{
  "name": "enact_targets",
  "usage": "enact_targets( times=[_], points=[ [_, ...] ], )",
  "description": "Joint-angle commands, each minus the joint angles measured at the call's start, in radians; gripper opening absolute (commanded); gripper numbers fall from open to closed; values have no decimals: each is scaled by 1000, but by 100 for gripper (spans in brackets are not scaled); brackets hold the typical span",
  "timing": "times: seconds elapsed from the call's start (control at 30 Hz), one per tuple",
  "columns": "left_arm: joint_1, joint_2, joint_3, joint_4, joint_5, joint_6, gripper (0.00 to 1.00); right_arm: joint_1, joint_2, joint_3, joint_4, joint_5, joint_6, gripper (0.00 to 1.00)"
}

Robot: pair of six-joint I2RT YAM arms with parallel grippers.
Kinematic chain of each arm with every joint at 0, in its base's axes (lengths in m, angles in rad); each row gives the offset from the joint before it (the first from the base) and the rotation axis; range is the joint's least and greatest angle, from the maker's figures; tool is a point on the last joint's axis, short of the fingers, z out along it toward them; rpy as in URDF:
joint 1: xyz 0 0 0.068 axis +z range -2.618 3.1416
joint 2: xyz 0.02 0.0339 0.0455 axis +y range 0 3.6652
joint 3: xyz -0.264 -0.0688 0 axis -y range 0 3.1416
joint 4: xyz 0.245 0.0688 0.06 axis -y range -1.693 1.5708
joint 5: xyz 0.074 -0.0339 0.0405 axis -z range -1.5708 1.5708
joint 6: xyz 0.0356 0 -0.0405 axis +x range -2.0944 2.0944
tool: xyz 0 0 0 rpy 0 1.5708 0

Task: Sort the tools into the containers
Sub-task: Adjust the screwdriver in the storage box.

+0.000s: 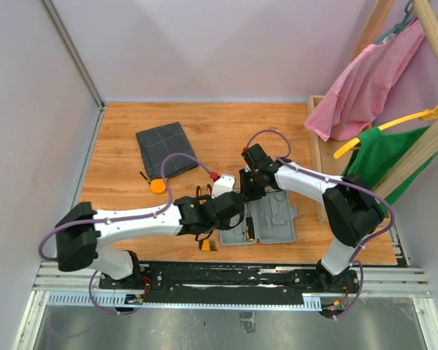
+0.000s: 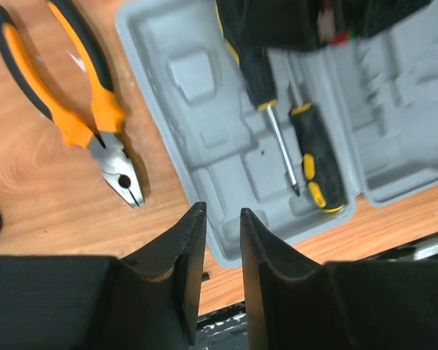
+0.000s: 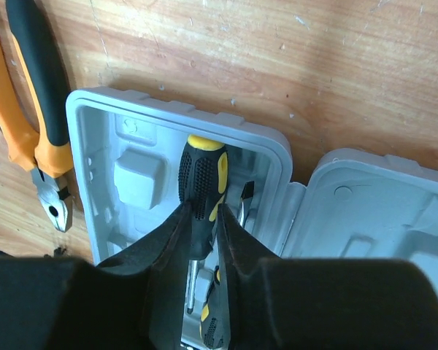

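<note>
Screwdriver (image 3: 202,179) lying in case (image 3: 80,146)
Right hand (image 3: 202,219) reaches for it, shaft running 12-to-6 along the moulded recess; left hand (image 2: 217,219) released, pliers (image 2: 73,109) on tabletop (image 2: 29,204) at its 10 o'clock.

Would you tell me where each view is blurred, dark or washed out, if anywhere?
Top external: evenly lit, sharp except for the moving left arm, only soft shadows on the table. Left wrist: pliers fairly sharp, case partly blurred; near fingers dark, soft-edged. Right wrist: table grain crisp with a pale sheen at top; fingers almost black, blurred around the screwdriver.
</note>
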Motion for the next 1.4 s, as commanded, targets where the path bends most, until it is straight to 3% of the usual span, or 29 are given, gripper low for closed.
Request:
enact_targets(
  times=[0.0,0.33,0.77,0.83,0.87,1.0,1.37],
  points=[
    [38,-155,-22,82,-76,34,31,12,-13,-4,-167,7,-65,22],
    [161,-422,-216,166,-24,43,39,13,-218,10,-84,-48,-137,40],
    [308,-489,-314,218,88,59,40,10,-474,-213,40,166,-276,59],
    [321,-488,-318,224,94,67,40,5,-490,-222,8,194,-293,63],
    [328,-486,-320,227,99,68,40,5,-496,-223,-20,227,-289,70],
    [353,-478,-328,238,119,73,40,1,-534,-259,-40,305,-296,82],
    [373,-468,-346,251,136,68,40,-1,-403,-211,-88,189,-368,84]
  ],
)
